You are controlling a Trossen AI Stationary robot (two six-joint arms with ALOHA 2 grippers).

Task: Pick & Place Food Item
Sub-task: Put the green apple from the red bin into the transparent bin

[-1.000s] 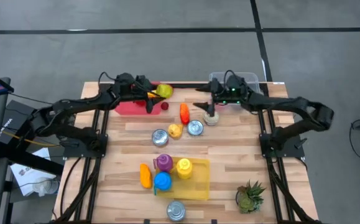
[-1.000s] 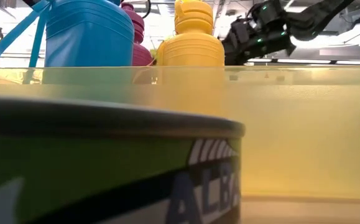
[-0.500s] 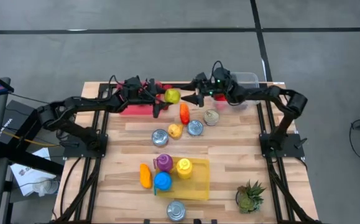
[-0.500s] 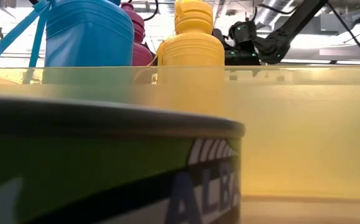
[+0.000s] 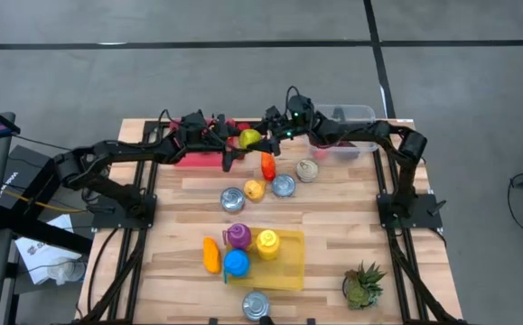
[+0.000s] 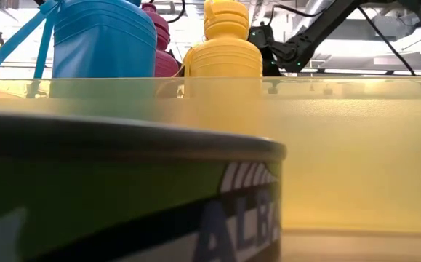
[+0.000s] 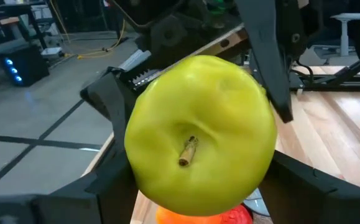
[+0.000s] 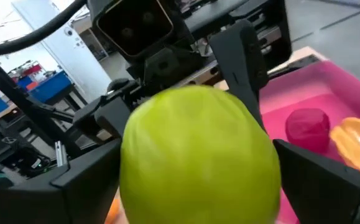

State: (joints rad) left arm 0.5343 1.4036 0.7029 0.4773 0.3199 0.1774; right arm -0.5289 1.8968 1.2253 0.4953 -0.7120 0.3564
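Observation:
A yellow-green apple [image 5: 250, 138] hangs in the air over the table's far middle, beside the red tray [image 5: 189, 155]. My left gripper [image 5: 239, 144] reaches in from the left and is shut on it. My right gripper [image 5: 263, 136] comes level from the right and stands open, with one finger [image 8: 74, 180] on each side of the same apple [image 8: 198, 162]. I cannot tell whether those fingers touch it. In the left wrist view the apple's stem [image 7: 188, 151] faces the camera. My left gripper pinches the apple by two opposite sides [image 7: 135, 165] between its two fingers [image 7: 74, 196]. The fingers come level from the table's left. The apple is lifted clear of table and tray, its stem end turned back toward the left wrist.
A clear tub [image 5: 351, 117] stands at the far right. An orange-red food item [image 5: 267, 163], three cans [image 5: 284, 186] and a yellow piece [image 5: 254, 190] lie just below the apple. Bottles stand on a yellow tray [image 5: 288, 271] near the front, beside a plant [image 5: 362, 284].
My right gripper has swung toward the table's left, rolling as it went, and has come up to the apple with its fingers still open. My left gripper first carried the apple a little toward the right and slightly down, then kept still.

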